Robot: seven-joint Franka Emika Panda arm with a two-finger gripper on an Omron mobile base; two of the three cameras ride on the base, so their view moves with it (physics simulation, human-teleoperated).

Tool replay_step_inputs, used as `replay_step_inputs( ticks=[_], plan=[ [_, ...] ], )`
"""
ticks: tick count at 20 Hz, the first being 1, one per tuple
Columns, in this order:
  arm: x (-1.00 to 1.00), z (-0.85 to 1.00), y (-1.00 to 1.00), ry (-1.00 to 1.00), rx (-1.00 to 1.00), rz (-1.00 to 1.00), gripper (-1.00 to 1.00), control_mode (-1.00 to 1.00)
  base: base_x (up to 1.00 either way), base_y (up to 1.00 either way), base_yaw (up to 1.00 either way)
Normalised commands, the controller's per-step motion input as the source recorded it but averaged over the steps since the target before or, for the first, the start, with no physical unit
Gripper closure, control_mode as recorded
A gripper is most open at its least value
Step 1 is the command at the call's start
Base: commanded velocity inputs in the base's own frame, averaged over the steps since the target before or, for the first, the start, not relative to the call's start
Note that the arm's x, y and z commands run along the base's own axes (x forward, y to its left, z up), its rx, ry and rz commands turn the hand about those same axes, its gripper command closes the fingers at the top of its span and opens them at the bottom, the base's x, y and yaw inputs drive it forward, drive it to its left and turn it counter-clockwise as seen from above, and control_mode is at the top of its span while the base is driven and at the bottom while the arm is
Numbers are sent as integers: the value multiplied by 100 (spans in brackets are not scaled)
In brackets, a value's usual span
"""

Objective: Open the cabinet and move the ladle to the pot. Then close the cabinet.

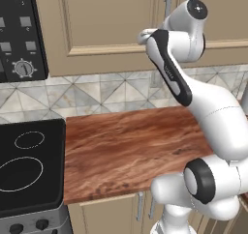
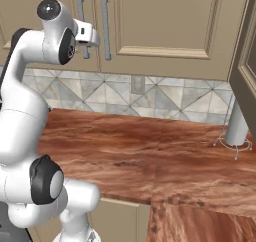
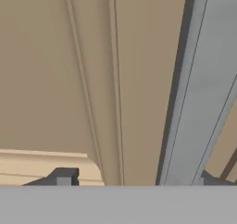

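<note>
claw (image 3: pixel 134 179) is right up against the cabinet (image 2: pixel 165 21), one dark fingertip (image 3: pixel 62 177) on the door panel side, the other on the far side of the silver handle (image 3: pixel 199 93), so the bar sits between the tips. can't tell if the tips are touching it; jaws stand wide, not clamped as far as i can see. from the base, the arm reaches up from in front of the table (image 1: pixel 131 146) to the handle pair at the door seam; hand covers the left handle, right handle (image 2: pixel 105 26) is just beside it and free. both doors there look closed. table below the cabinet is brown wood, cooktop (image 1: pixel 29 165) at its left end. to the right of the cabinet, another cabinet stands at an angle, its door (image 2: pixel 245 61) closed, with a grey post (image 2: pixel 236 126) on the table under it. tile backsplash (image 2: pixel 150 98) runs below the cabinet.
</note>
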Motion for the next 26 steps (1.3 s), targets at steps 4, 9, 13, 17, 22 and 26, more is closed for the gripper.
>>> replay_step_inputs(
  ticks=[4, 9, 13, 17, 22, 26],
  plan=[
    [42, -27, 30, -5, 8, 1, 100, -100, 0, 0, 0],
    [16, -13, 28, -10, 6, 0, 100, -100, 0, 0, 0],
    [2, -4, 18, -13, 6, 0, 100, -100, 0, 0, 0],
    [-27, 1, 37, 1, 8, 11, 100, -100, 0, 0, 0],
    [-34, 9, 69, 17, 7, 32, 100, -100, 0, 0, 0],
    [-61, 7, 83, 9, 3, 34, 100, -100, 0, 0, 0]
  ],
)
